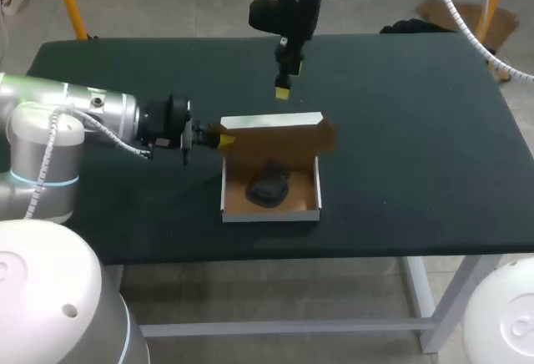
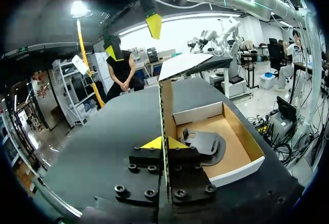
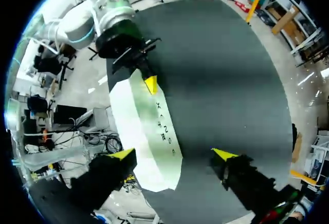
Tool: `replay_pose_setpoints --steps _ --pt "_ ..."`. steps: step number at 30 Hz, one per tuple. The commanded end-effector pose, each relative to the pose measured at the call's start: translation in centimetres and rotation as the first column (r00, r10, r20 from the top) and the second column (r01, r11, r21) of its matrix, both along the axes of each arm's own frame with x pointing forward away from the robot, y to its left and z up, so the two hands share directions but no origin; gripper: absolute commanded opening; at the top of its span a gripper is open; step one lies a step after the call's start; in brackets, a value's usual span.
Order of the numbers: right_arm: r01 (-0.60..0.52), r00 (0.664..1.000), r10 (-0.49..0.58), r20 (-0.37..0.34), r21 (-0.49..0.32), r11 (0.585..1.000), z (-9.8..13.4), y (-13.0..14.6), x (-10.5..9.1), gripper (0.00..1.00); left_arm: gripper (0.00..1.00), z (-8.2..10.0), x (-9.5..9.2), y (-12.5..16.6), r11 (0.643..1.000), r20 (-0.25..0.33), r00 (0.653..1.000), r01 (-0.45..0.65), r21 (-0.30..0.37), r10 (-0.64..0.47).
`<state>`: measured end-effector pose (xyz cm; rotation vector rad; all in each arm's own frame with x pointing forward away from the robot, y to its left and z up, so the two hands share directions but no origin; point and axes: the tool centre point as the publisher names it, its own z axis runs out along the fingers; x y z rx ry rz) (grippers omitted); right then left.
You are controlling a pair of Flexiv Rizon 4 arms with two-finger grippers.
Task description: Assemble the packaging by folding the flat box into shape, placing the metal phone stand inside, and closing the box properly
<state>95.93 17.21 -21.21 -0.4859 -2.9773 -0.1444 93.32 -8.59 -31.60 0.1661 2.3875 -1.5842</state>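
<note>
my left gripper (image 2: 163,143) pinches the lid (image 1: 274,120) of the box (image 1: 271,215) mid tabletop (image 1: 417,130), phone stand (image 1: 269,187) inside; right gripper (image 3: 174,154) hovers above, unclenched.

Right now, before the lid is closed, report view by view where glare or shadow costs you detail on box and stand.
Head view: the phone stand is a dark lump in the shaded box, with few details. Left wrist view: strong light from behind, yet the stand and the box's inside are evenly lit. Right wrist view: the white lid is brightly lit and covers the inside.
</note>
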Motion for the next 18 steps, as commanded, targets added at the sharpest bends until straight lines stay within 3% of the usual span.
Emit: replay_pose_setpoints --steps 1,18 --pt "0.051 0.999 -0.051 -0.009 0.014 0.999 0.1 -0.5 -0.2 1.0 0.0 -0.1 -1.0 0.2 0.999 0.036 0.998 -0.045 -0.007 0.046" --pt "0.281 0.957 -0.276 -0.087 0.051 0.958 -0.3 -2.0 -0.6 1.0 0.0 -0.4 -1.4 0.7 0.997 0.167 0.983 -0.071 -0.002 0.071"
